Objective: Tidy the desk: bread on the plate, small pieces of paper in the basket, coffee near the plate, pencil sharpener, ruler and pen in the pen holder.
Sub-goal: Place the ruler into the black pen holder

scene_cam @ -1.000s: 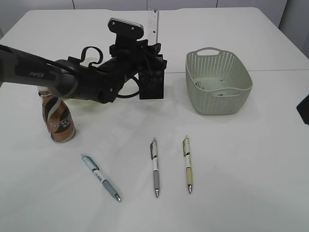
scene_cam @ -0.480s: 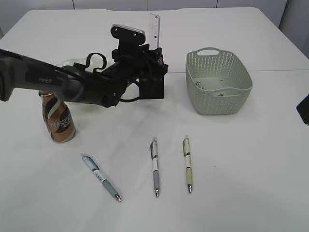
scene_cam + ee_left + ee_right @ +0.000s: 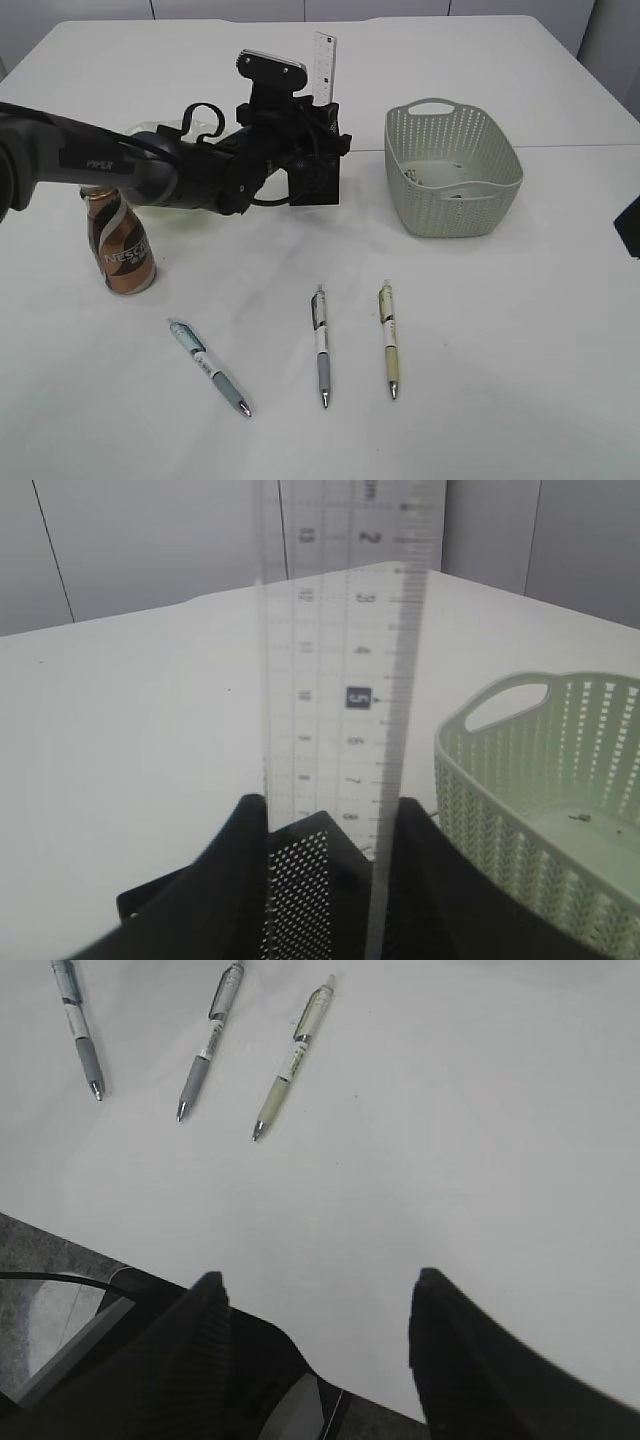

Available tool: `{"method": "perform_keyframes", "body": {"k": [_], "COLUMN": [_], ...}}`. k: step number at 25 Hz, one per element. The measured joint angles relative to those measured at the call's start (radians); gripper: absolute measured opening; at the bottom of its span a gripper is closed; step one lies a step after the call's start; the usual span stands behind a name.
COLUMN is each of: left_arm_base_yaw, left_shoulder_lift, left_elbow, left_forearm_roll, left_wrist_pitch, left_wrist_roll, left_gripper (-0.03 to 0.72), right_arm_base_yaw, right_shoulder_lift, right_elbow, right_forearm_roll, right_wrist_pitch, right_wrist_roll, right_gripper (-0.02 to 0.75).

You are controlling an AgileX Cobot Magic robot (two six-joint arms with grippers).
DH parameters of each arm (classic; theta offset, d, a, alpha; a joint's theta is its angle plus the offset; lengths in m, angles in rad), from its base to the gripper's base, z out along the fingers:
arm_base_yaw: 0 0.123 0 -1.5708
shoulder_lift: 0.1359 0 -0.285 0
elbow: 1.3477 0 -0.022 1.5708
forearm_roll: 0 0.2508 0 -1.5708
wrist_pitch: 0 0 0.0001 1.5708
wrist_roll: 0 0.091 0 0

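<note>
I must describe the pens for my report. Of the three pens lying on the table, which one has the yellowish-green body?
The right-hand pen, nearest the basket. The middle pen is white and grey, and the left pen, lying slanted, is bluish.

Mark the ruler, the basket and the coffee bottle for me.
ruler point(image 3: 340, 695): left wrist view, mid-blade by the 5 mark.
basket point(image 3: 432, 103): exterior view, rear handle.
coffee bottle point(image 3: 120, 255): exterior view, label.

Three pens point(image 3: 321, 345), one ruler point(image 3: 322, 66), one basket point(image 3: 452, 170), one coffee bottle point(image 3: 118, 244), one pen holder point(image 3: 316, 177).
</note>
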Motion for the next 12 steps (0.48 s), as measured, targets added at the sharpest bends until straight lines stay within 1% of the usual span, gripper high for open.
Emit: {"method": "perform_keyframes", "body": {"k": [12], "left_arm_base_yaw": [0.000], "left_shoulder_lift": [0.000], "left_elbow": [0.000], "left_forearm_roll": [0.000], "left_wrist_pitch": [0.010], "left_wrist_roll": [-0.022], "left_gripper": [0.233], "right_arm_base_yaw": [0.000], "right_shoulder_lift": [0.000], "right_elbow": [0.000], "right_forearm_roll": [0.000], "right_wrist_pitch": [0.000], "right_wrist_roll": [0.000], "right_gripper": [0.448]}}
